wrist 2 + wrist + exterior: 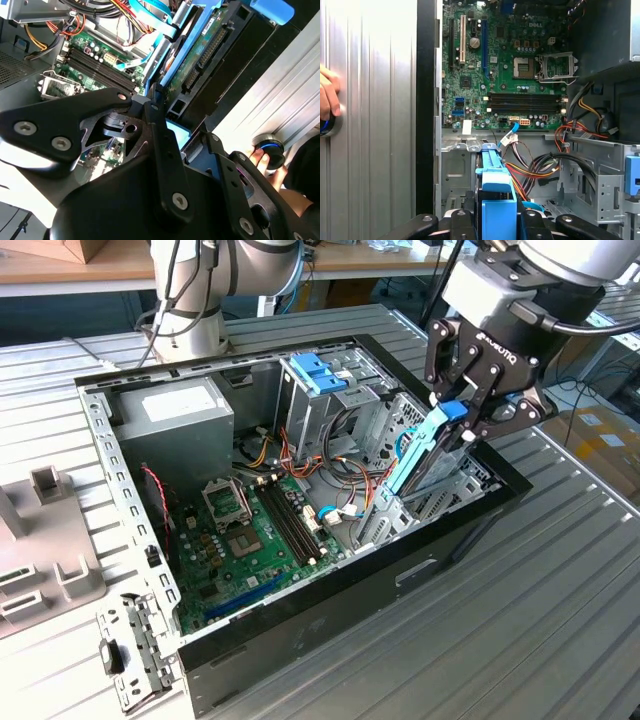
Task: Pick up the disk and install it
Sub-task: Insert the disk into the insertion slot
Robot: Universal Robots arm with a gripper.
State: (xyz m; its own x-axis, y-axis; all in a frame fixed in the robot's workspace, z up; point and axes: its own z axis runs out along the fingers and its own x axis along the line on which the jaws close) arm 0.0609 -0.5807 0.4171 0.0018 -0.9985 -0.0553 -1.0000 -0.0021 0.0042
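The gripper (460,415) is clamped on the blue end of the disk (428,458), which hangs tilted beneath it, lower end inside the open case (330,600).

You had open room above the motherboard (250,530) — but cables (350,455) and the tall cage (315,390) hemmed the bay where your gripper (460,415) held the disk (420,455).

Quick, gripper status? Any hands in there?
Gripper: shut on the disk, at its blue end piece.
Person's hand: resting on a round black knob.
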